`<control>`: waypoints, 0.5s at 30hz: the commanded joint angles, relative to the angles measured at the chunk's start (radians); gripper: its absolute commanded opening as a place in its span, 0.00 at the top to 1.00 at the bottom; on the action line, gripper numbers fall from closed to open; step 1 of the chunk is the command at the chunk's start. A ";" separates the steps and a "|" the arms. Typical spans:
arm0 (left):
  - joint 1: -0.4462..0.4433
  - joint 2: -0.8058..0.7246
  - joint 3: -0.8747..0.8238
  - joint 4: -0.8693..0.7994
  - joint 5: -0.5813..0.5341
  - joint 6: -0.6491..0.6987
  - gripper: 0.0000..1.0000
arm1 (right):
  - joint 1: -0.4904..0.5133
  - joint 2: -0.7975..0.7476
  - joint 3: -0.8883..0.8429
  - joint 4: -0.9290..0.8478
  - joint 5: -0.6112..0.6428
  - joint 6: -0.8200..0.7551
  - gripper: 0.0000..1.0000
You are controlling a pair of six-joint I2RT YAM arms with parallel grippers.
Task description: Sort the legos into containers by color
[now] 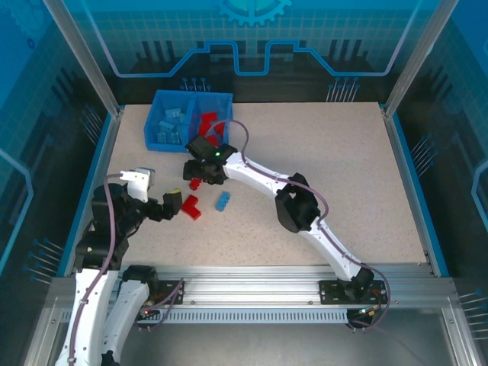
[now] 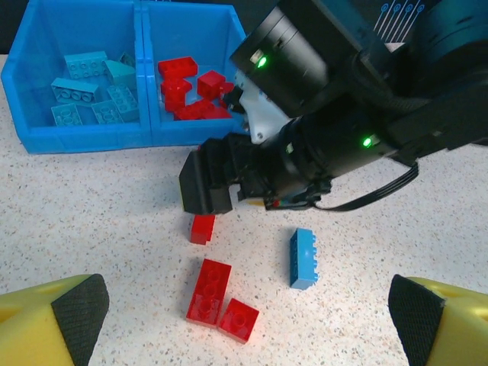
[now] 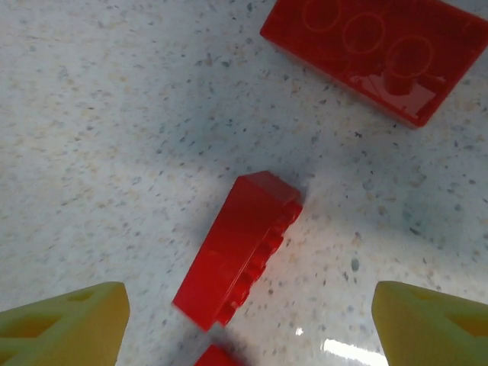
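The right hand (image 3: pixel 248 322) hung released astride a skewed red brick (image 3: pixel 238 252) left of the middle of the table (image 3: pixel 107 114), so closing off-centre could have flicked it away.

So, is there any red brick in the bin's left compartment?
No, the left compartment holds only light blue bricks; the binned red bricks all lie in the right compartment.
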 commanded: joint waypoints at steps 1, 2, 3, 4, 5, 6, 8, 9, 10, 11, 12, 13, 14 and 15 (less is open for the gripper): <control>-0.006 0.009 -0.031 0.052 0.028 0.006 0.01 | 0.015 0.080 0.105 -0.117 0.085 0.083 0.21; -0.006 0.009 -0.039 0.060 0.031 0.001 0.01 | 0.014 0.092 0.117 -0.115 0.082 0.080 0.21; -0.006 0.010 -0.052 0.070 0.032 -0.002 0.01 | 0.017 0.105 0.118 -0.098 0.080 0.073 0.22; -0.006 0.009 -0.062 0.085 0.033 -0.005 0.01 | 0.018 0.114 0.118 -0.089 0.076 0.069 0.24; -0.006 0.011 -0.067 0.092 0.034 -0.007 0.01 | 0.018 0.123 0.120 -0.080 0.064 0.064 0.27; -0.006 0.015 -0.069 0.098 0.036 -0.007 0.01 | 0.019 0.128 0.123 -0.077 0.056 0.055 0.30; -0.006 0.020 -0.070 0.102 0.032 -0.003 0.01 | 0.020 0.135 0.126 -0.072 0.048 0.037 0.38; -0.006 0.024 -0.071 0.105 0.031 0.000 0.01 | 0.020 0.135 0.125 -0.078 0.051 0.029 0.43; -0.006 0.026 -0.073 0.108 0.029 0.000 0.01 | 0.019 0.134 0.124 -0.085 0.056 0.026 0.46; -0.006 0.029 -0.076 0.112 0.030 0.002 0.01 | 0.020 0.133 0.124 -0.098 0.065 0.018 0.52; -0.006 0.033 -0.080 0.116 0.030 0.001 0.01 | 0.018 0.128 0.122 -0.111 0.073 0.014 0.55; -0.006 0.039 -0.083 0.120 0.034 0.002 0.01 | 0.017 0.119 0.118 -0.125 0.082 0.004 0.58; -0.006 0.043 -0.084 0.121 0.034 0.003 0.01 | 0.016 0.108 0.108 -0.129 0.087 -0.009 0.61; -0.006 0.048 -0.082 0.122 0.036 0.005 0.01 | 0.015 0.091 0.093 -0.128 0.092 -0.025 0.65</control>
